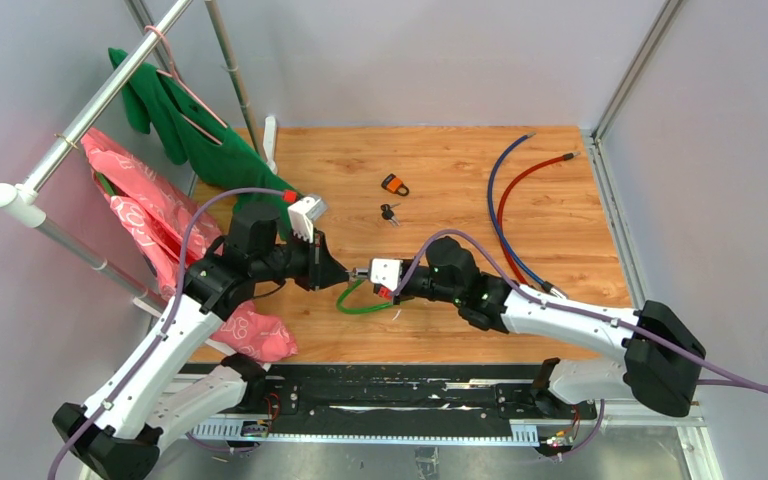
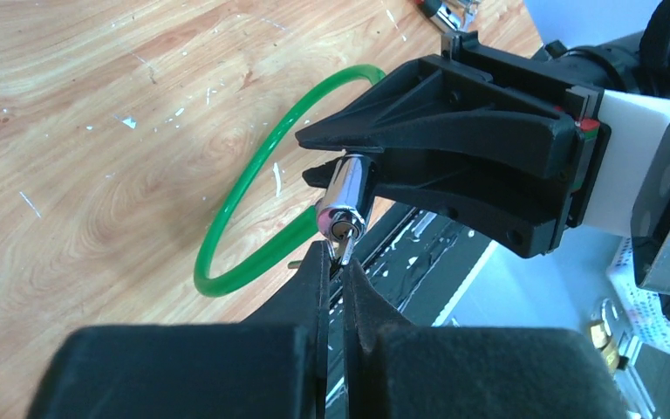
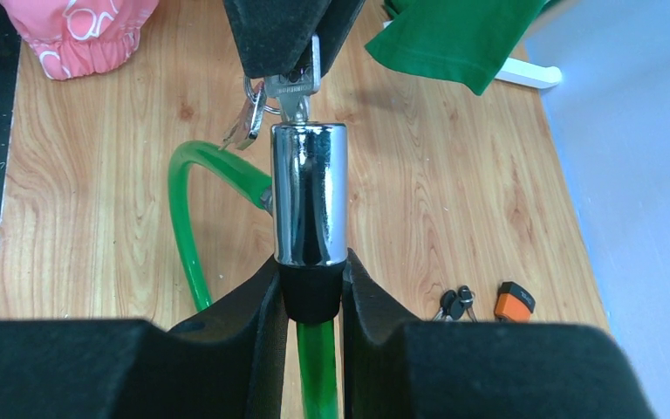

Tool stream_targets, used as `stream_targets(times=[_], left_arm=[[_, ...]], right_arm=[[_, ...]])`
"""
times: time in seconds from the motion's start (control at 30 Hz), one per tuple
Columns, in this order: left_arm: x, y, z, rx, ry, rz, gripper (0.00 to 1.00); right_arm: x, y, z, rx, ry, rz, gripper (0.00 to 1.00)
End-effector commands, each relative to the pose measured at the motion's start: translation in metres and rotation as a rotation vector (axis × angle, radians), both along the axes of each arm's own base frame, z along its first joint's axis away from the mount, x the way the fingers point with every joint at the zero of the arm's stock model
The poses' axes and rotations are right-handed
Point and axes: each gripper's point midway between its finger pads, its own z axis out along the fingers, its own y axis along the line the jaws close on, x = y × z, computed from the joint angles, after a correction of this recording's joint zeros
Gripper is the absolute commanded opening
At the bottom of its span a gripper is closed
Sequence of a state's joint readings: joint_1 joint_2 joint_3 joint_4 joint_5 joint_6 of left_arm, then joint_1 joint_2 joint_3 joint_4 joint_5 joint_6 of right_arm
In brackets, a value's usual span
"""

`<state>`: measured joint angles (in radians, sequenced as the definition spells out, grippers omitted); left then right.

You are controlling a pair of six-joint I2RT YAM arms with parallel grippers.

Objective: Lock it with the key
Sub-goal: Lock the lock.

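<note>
Left pincer (image 2: 336, 262) is seen fully closed on the bow of the key (image 2: 344, 250), w/ the blade apparently seated in the keyhole at the end face of the lock barrel (image 2: 345, 194); how deep it sits can't be told. A 2nd key (image 3: 246, 122) on the same ring hangs just beside the barrel's keyhole end. Right pincer (image 3: 312, 278) is clamped on the barrel's opposite end, at the dark collar where the green cable (image 3: 187, 218) enters. The barrel is thus held up off the surface (image 1: 460, 160) between both pincers. The cable's loop comes round to the barrel's side & seems plugged in there; whether fully home can't be told.

Step in hand is judged to be the turn of the key. Full insertion should be confirmed first w/ a light push toward the barrel. The left wrist should then be rolled about the barrel's own axis, not swung: any offset btw key line & barrel axis would likely bend the blade or lever it out. The right grip should be held firm as counter-hold, since the chrome is smooth & the barrel could spin w/ the key. The dangling 2nd key could snag on the barrel rim during the roll.

Further out, beyond the barrel, a bunch of keys (image 1: 389, 212) & an orange padlock (image 1: 394, 185) lie on the surface, not needed here.
</note>
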<state>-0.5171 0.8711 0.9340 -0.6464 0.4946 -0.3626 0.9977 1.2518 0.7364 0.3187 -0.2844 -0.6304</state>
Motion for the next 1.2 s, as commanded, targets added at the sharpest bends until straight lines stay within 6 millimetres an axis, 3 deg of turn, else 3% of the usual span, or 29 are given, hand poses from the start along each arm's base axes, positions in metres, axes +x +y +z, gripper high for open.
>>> stream_targets(times=[0.0, 0.3, 0.5, 0.6, 0.9, 1.17], left_arm=[[-0.007, 0.003, -0.02, -0.005, 0.146, 0.048, 0.0], [0.005, 0.012, -0.024, 0.057, 0.008, 0.021, 0.0], [0.001, 0.017, -0.036, 0.109, -0.039, -0.037, 0.0], [0.001, 0.018, -0.035, 0.116, -0.069, -0.054, 0.0], [0.001, 0.016, -0.03, 0.104, -0.087, -0.071, 0.0], [0.0, 0.014, -0.029, 0.098, -0.091, -0.084, 0.0]], right_arm=[[-0.004, -0.008, -0.019, -0.047, -0.022, -0.04, 0.0], [-0.027, -0.002, -0.028, -0.083, 0.053, 0.045, 0.05], [-0.023, 0.0, -0.034, -0.134, 0.07, 0.037, 0.12], [-0.026, 0.003, -0.033, -0.144, 0.083, 0.059, 0.26], [-0.037, 0.002, -0.029, -0.192, 0.2, 0.131, 0.54], [-0.045, 0.018, -0.004, -0.122, 0.344, 0.23, 0.68]])
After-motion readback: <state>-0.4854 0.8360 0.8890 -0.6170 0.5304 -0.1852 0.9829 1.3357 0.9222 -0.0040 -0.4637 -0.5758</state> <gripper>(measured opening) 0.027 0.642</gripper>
